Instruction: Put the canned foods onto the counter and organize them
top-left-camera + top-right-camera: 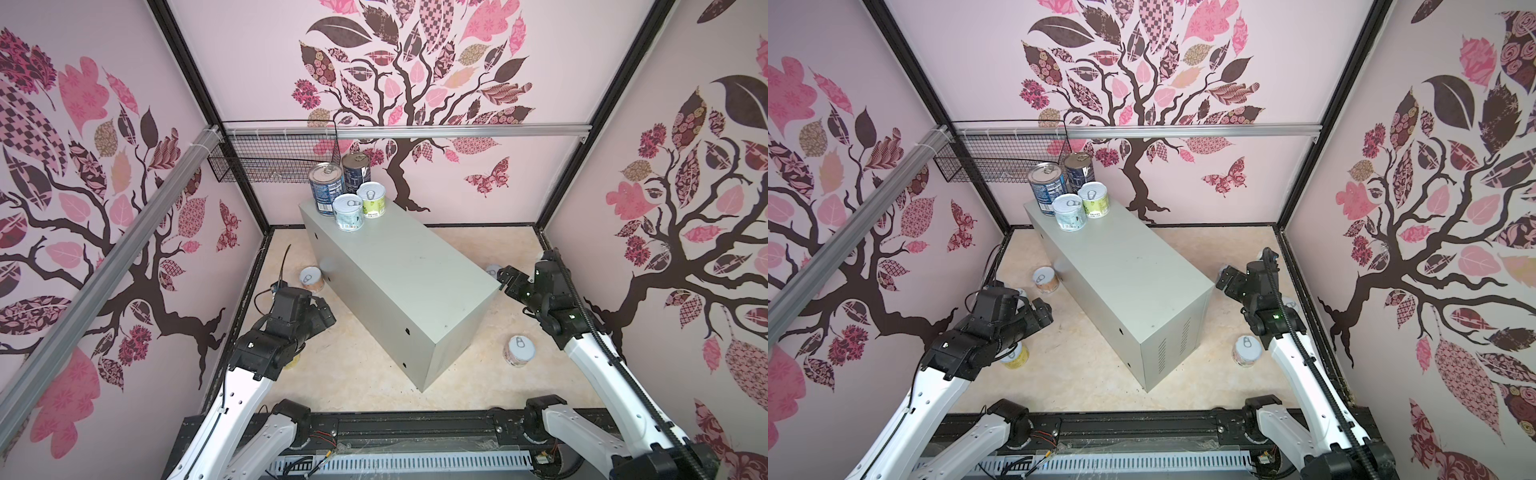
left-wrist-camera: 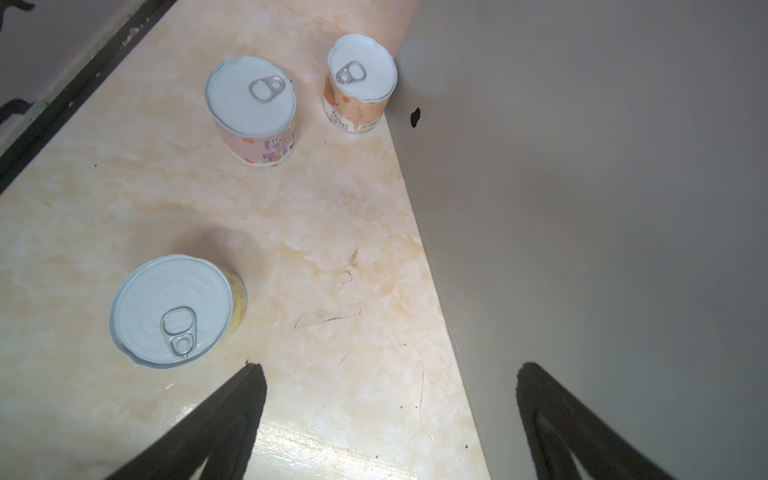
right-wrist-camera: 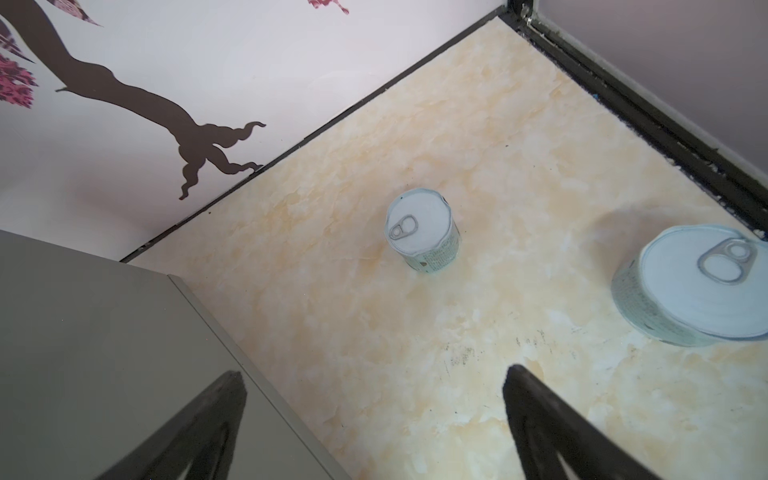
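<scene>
A: Jaws wide, nothing held: left gripper (image 2: 390, 370) and right gripper (image 3: 374, 370), over the floor beside the counter (image 1: 399, 270).
B: Risk: yellow can (image 2: 172, 309) sits off-centre; a descending finger could topple it.
A: Farther, orange can (image 2: 359, 79) sits against the counter wall, so there is no finger room. At the far end, four cans (image 1: 348, 210) crowd the top; the next placement could knock one.

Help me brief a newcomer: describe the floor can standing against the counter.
Find the long grey-green counter on the marbled floor. On the left arm's side, a short white-lidded can stands beside its long wall. Unlike the pink-labelled can and yellow-labelled can nearby, it is orange-labelled and sits against that wall.
</scene>
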Controlling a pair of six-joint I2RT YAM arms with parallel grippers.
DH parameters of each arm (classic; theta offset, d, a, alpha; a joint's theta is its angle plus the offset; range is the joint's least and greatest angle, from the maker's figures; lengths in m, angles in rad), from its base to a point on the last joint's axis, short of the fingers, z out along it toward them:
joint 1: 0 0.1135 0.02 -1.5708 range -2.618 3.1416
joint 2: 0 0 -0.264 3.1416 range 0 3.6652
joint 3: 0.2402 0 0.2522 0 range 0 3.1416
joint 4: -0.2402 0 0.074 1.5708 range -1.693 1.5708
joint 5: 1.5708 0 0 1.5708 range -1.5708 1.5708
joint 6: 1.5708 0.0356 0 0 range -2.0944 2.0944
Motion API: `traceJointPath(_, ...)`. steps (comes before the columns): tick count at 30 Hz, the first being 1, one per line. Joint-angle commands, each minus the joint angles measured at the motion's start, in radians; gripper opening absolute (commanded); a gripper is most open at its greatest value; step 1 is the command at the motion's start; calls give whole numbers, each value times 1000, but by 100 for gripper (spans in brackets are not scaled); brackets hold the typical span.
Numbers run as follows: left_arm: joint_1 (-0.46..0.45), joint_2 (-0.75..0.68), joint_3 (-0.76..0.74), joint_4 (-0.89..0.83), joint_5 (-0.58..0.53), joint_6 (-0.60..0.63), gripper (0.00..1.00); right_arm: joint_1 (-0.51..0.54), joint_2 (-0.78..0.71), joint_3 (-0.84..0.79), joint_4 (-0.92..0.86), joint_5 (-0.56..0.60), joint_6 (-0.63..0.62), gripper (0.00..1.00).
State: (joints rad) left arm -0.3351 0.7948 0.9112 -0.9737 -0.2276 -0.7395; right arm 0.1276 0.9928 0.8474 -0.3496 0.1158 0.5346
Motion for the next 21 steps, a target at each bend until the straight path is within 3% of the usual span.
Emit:
traceJointPath(1,4,2,-51,54,8,-43,98,-8,47,1,57,28,5,100)
traceJointPath(21,35,96,-117,126,51,-45,98,-25,466,88,202,102,-41,100)
